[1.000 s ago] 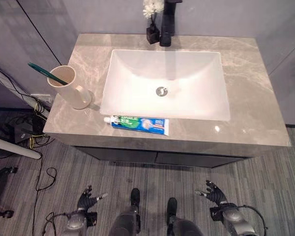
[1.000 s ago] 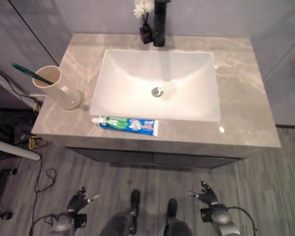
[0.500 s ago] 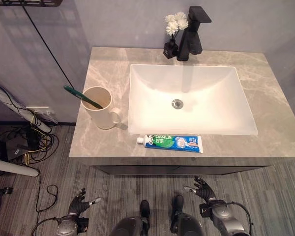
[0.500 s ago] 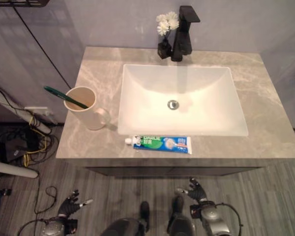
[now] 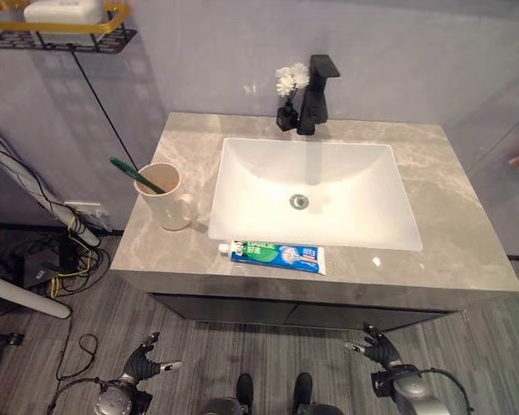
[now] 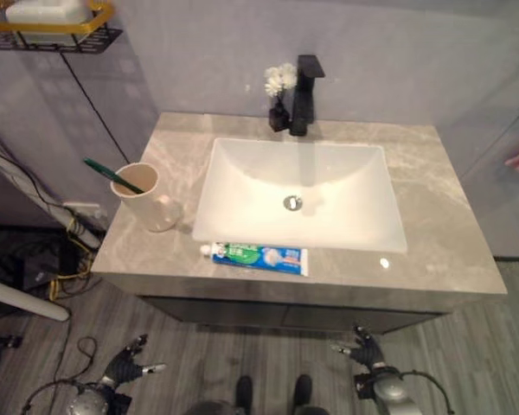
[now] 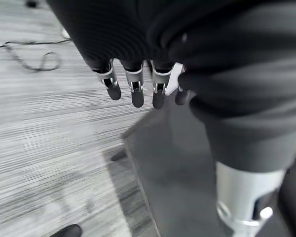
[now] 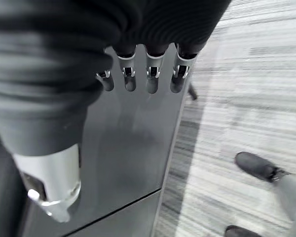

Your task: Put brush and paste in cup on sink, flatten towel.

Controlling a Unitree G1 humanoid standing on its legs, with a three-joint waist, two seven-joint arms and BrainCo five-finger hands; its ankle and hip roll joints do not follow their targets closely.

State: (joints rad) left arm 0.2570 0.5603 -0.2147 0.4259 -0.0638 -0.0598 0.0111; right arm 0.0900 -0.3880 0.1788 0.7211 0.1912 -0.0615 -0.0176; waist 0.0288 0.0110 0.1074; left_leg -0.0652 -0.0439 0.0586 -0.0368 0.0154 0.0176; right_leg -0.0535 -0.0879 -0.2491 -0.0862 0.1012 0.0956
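The brush sits in the cup, the paste lies near the sink, and my left hand and right hand hang released.

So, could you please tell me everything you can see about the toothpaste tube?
The toothpaste tube lies flat on the grey marble-look counter, along its front strip just before the white basin. It looks like soft plastic, printed blue and green with a little red, with a small white cap pointing toward the cream cup. The cap is on. Nothing but the counter touches it.
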